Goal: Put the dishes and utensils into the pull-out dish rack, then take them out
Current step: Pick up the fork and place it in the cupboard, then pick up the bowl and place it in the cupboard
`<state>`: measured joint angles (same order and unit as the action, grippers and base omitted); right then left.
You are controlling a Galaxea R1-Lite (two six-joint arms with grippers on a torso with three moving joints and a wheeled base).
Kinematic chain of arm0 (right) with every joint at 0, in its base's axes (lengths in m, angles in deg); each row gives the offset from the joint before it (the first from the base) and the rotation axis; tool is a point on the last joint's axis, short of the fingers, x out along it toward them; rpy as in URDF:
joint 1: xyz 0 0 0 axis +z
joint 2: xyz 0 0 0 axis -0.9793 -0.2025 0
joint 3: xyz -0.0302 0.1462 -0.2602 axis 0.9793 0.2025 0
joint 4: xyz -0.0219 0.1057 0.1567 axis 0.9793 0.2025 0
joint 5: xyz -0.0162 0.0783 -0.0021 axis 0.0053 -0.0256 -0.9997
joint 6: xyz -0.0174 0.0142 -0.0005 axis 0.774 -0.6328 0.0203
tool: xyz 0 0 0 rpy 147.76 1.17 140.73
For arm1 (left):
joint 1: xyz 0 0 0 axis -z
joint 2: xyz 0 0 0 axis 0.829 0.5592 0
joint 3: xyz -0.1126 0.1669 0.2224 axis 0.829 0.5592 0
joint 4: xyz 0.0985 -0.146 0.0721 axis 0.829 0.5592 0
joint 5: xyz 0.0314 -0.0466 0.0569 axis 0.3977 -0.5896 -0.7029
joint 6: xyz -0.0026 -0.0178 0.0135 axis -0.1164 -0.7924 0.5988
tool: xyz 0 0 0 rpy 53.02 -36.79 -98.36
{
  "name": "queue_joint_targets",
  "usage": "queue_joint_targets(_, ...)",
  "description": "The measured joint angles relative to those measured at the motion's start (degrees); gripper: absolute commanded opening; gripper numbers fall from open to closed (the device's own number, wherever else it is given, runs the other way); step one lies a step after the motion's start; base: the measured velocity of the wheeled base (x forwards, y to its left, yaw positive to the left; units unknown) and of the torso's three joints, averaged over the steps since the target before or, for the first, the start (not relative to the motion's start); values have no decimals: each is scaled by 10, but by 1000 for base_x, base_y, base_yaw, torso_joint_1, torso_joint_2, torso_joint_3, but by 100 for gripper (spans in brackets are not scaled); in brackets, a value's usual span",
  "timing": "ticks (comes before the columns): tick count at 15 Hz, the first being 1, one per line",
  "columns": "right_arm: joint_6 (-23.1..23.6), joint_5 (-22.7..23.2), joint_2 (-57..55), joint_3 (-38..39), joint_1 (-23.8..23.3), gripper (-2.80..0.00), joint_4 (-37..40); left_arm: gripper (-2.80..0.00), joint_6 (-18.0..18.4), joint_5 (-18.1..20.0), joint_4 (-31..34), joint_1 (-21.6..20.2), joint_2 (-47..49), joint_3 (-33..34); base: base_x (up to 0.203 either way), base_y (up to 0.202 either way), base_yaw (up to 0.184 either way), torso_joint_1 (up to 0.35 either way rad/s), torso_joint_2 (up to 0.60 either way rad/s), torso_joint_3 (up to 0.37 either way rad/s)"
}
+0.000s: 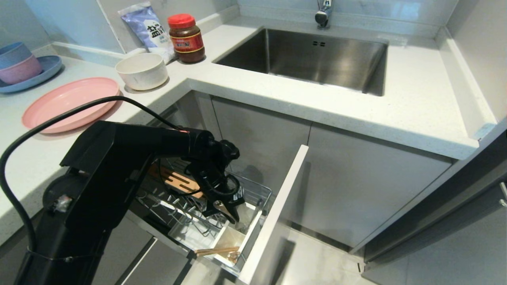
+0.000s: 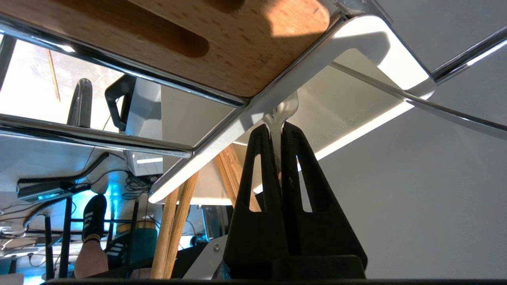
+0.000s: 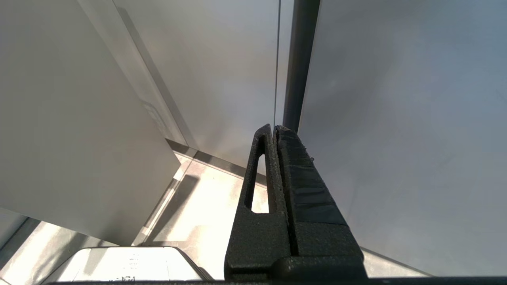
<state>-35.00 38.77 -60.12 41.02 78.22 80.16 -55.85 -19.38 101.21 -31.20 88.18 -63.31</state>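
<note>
bright even daylight, glare on the sink (image 1: 317, 55), soft shadows, sharp focus, wrist views backlit

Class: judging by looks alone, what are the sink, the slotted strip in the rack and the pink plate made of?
Sink: brushed stainless steel, by its grey sheen. Slotted strip: light wood, speckled grain showing. Pink plate: matte finish, probably plastic or a fibre composite; the look leaves it open.

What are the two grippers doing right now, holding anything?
Left gripper: shut on the fork, at the utensil caddy.
Right gripper: shut, holding nothing.
</note>
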Motion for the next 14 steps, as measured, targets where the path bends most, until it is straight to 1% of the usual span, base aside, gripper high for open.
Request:
queue_joint_targets(9,0,0,0,0,0,-280,0,0,-1,0,2,-1,-10,0,0,0,0,0,0,0)
queue_joint_targets(12,0,0,0,0,0,-280,0,0,-1,1,13,1,-25,1,0,0,0,0,0,0)
queue_joint_targets(14,0,0,0,0,0,-280,0,0,-8,5,25,6,-35,1,0,0,0,0,0,0)
